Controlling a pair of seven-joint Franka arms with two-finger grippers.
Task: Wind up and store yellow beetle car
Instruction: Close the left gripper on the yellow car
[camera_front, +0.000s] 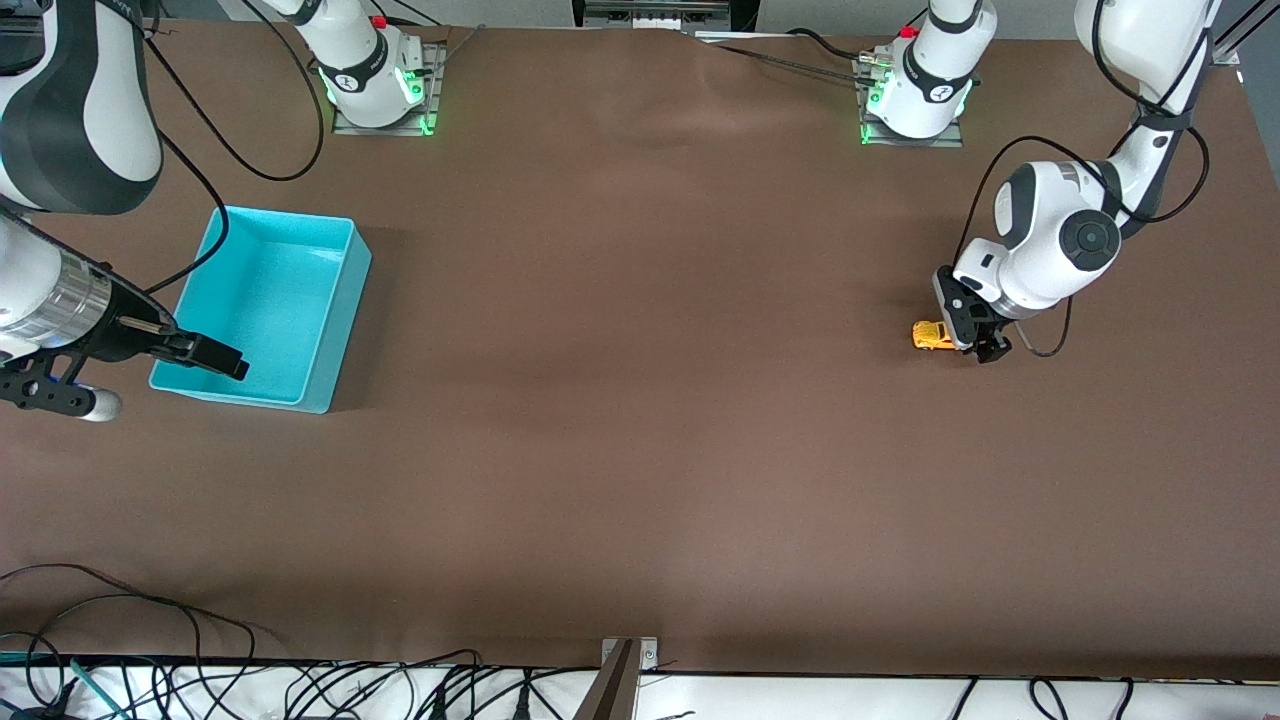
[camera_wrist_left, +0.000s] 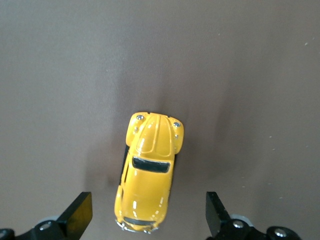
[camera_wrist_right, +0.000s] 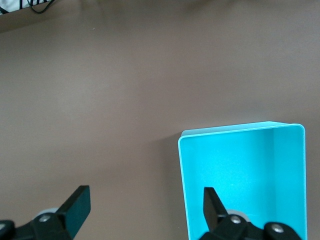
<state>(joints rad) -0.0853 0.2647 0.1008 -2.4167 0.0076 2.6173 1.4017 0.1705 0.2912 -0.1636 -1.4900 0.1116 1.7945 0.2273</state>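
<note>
Reaching down at its own end of the table, the left gripper (camera_front: 975, 345) hangs low over the yellow beetle car (camera_front: 934, 335), which sits on its wheels on the brown table (camera_front: 640, 400). In the left wrist view the car (camera_wrist_left: 148, 170) lies between the two black fingers (camera_wrist_left: 77, 214), which stand spread wide on either side of its body and touch neither flank. So the toy is framed for a grasp but not pinched yet.

The turquoise bin (camera_front: 335, 330) stands well apart from the car, toward the right arm's end of the table, and the pictures show nothing lying inside it. The right gripper (camera_front: 215, 355) waits above the bin's rim on the side nearer the front camera; in the right wrist view its fingers (camera_wrist_right: 75, 207) are also spread, with nothing between them, and most of the bin (camera_wrist_right: 184, 150) shows at the lower right.

As for progress, the job looks to be at its very start. The car is not gripped, no winding shows, and the bin holds nothing. What is left, by my reading, is nearly everything: close on the car, wind it up, likely by dragging it backward along the table or with help from the other arm, carry it across the table and drop it into the bin.
</note>
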